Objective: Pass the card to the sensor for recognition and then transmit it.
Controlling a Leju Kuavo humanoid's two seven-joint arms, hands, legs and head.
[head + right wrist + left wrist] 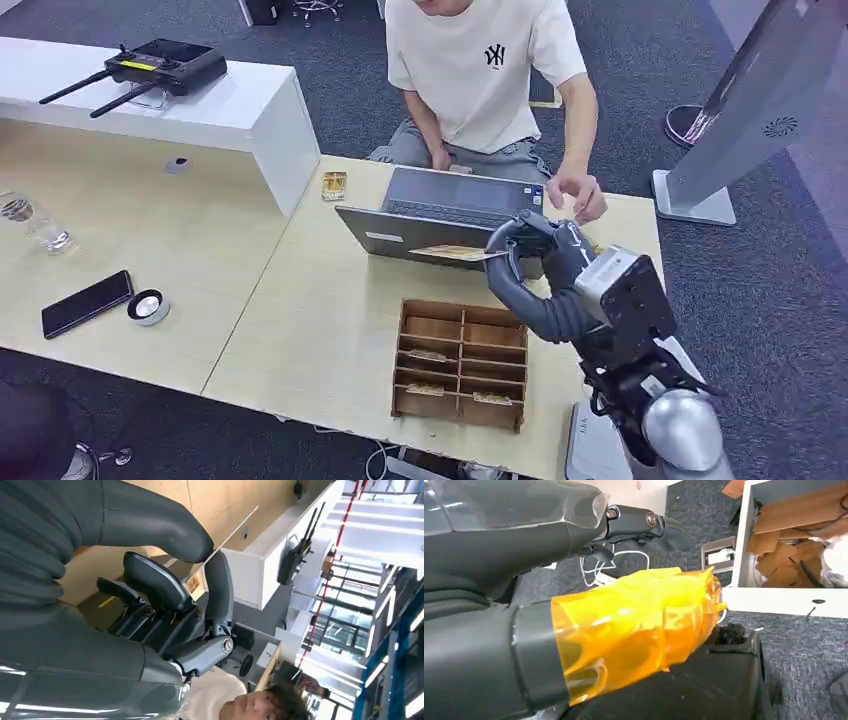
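My right hand (535,255) hangs over the right part of the light wooden table and pinches a thin tan card (455,253) between thumb and fingers. The card lies flat and sticks out to the left, above the lid of a grey laptop (440,205). The right wrist view shows the card (235,527) edge-on as a thin pale line, clamped under the thumb of my right hand (165,580). A small round black-and-white puck (148,306) sits far to the left beside a phone. My left hand (634,625) hangs low over dark carpet, its thumb wrapped in orange tape, holding nothing.
A wooden compartment box (462,362) with several cards stands just in front of my right hand. A person sits behind the laptop, one hand (578,195) close above my right hand. A black phone (86,303), a glass (35,222) and a white counter (250,115) lie to the left.
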